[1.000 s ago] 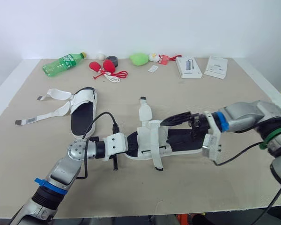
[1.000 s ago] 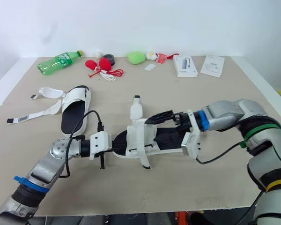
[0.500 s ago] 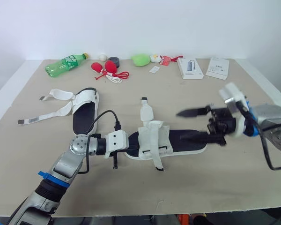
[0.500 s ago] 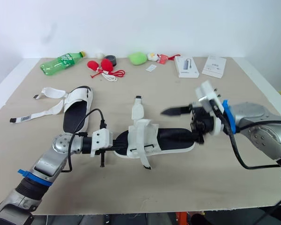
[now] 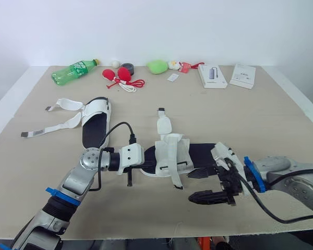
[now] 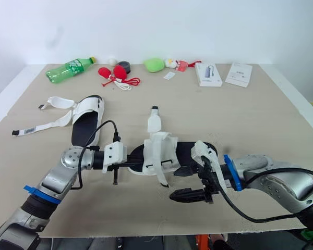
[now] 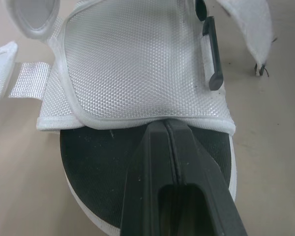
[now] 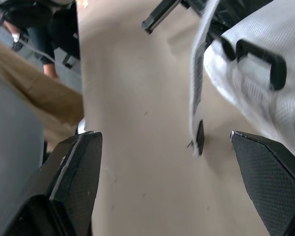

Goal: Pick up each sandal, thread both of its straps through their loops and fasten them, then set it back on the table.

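Near sandal (image 5: 173,154) mid-table, left gripper (image 7: 164,129) closed flat on its toe footbed, right gripper (image 5: 201,186) wide open by the loose strap (image 5: 175,177) — I'd pinch the strap tip, not mid-length.

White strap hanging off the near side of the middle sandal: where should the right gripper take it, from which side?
Probably the loose white webbing strap just above its dark tip, the stretch lying clear of the white-and-black sandal. Come from the robot's right, where the open right gripper is beside it, fingers closing across the flat faces.
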Motion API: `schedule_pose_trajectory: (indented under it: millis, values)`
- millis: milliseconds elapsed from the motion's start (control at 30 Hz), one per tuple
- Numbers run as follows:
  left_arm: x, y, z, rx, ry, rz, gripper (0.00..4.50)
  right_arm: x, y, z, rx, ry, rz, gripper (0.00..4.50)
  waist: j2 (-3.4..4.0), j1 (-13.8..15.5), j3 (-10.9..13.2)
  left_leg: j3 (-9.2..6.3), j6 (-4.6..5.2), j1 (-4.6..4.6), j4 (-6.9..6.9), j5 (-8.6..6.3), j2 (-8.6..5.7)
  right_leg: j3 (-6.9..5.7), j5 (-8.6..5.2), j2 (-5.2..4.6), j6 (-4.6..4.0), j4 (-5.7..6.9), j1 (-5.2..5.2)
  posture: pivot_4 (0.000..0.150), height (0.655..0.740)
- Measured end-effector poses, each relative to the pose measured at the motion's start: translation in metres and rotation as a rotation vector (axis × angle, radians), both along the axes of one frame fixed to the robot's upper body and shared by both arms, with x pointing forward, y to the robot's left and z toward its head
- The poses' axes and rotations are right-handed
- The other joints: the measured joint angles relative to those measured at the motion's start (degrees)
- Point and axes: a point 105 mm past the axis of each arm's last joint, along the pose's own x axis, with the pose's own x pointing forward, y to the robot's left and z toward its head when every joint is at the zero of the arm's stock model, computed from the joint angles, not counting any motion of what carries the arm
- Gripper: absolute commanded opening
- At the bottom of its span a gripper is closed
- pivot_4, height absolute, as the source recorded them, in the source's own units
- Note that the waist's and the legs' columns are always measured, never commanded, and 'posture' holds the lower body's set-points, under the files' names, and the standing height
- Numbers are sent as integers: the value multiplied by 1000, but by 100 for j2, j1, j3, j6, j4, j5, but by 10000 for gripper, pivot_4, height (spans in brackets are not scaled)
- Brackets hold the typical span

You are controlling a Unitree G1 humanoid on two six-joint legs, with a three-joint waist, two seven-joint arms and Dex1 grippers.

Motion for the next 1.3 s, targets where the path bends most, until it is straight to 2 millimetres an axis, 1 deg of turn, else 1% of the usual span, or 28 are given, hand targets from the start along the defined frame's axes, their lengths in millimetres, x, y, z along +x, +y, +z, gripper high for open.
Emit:
schedule_pose_trajectory:
  millis: [33,100,133,200,233,300,333,367,667,767,800,867,900,967,1000,1033,1067,1133,1167,1200,1233,1300]
  values:
    - [0,-1,0,-4,0,-1,0,1,3,-3,5,9,-13,42303,-1,1,0,-1,0,-1,1,0,-1,0,0,0,1,0,0,1500,7400]
    - [1,-3,1,-12,-4,0,0,2,8,-8,8,29,-35,36004,-1,4,0,-1,0,-7,3,0,-4,1,2,-2,4,0,0,1500,7400]
    - [2,-4,1,-17,-8,9,0,3,11,-11,8,47,-56,31088,-2,7,1,-3,0,-8,3,0,-5,1,2,-1,4,0,0,1500,7400]
    - [5,-5,1,-24,-13,22,0,3,18,-12,19,68,-74,23117,-3,7,1,-6,1,-12,4,0,-5,1,4,1,7,0,-3,1500,7400]
    - [6,-5,2,-28,-19,28,0,3,21,-13,24,77,-92,16712,-4,7,1,-7,1,-13,4,0,-4,0,4,3,7,0,-3,1500,7400]
    - [6,-6,2,-30,-25,30,0,5,23,-15,22,90,-120,8837,-4,6,1,-8,1,-13,4,0,-4,0,4,3,7,0,-3,1500,7400]
    - [7,-6,2,-30,-26,30,0,6,23,-15,20,93,-128,2316,-4,6,1,-8,1,-15,4,0,-5,1,4,3,7,0,-3,1500,7400]
    - [7,-6,1,-29,-27,31,0,8,22,-16,10,95,-142,169,-4,6,1,-8,1,-15,4,0,-5,0,4,3,7,0,-3,1500,7400]
    - [15,-6,2,-29,-44,54,0,21,16,-15,-4,124,-177,169,-6,-4,1,-8,2,-15,8,1,-4,1,9,4,6,0,-3,1500,7400]
    - [28,-2,5,-31,-73,114,0,41,13,-6,3,115,-203,169,-9,-29,2,-9,2,-15,9,2,-4,1,14,7,6,0,-4,1500,7400]
    - [30,-1,6,-33,-78,124,0,43,13,-5,7,120,-204,169,-9,-30,3,-9,2,-15,8,2,-4,1,14,7,6,0,-6,1500,7400]
    - [33,0,7,-36,-86,140,0,44,14,-4,7,131,-205,169,-9,-32,3,-10,3,-15,7,2,-3,1,14,8,6,0,-6,1500,7400]
    - [40,3,9,-36,-102,171,0,40,16,0,11,180,-167,169,-9,-32,2,-17,5,-27,1,0,-3,1,8,13,11,0,-13,1500,7400]
    - [40,3,10,-36,-110,170,0,35,15,2,10,222,-144,169,-9,-31,3,-19,7,-33,0,-2,-3,1,5,13,13,0,-17,1500,7400]
    - [40,4,10,-34,-114,172,0,31,16,20,39,268,-108,169,-6,-40,5,-19,8,-45,1,-2,-4,4,9,14,14,0,-28,1500,7400]
    - [40,4,10,-34,-114,172,0,31,16,23,45,267,-104,169,-6,-40,5,-19,8,-45,2,-2,-4,4,10,14,14,0,-29,1500,7400]
    - [40,4,10,-34,-114,174,0,35,19,43,76,244,-87,169,-8,-45,4,-23,9,-41,4,-1,0,2,13,20,12,0,-24,1500,7400]
    - [40,3,9,-35,-113,173,0,53,22,70,125,191,-119,169,-9,-51,4,-21,10,-40,9,0,3,2,25,22,4,-1,-28,1500,7400]
    - [39,3,9,-37,-111,173,0,69,25,83,156,163,-160,169,-11,-53,3,-22,11,-37,9,0,4,2,28,24,0,-1,-27,1500,7400]
    - [39,1,9,-41,-111,169,0,75,25,86,162,157,-179,169,-12,-52,3,-22,11,-37,8,0,4,2,29,24,-1,-1,-28,1500,7400]
    - [38,-1,8,-43,-107,164,0,86,25,84,160,166,-226,169,-14,-33,1,-23,12,-40,7,1,4,1,27,24,2,-1,-28,1500,7400]
    - [37,-1,7,-42,-105,165,0,93,24,76,145,194,-260,169,-14,-23,1,-22,12,-53,8,1,4,1,21,23,7,-2,-32,1500,7400]
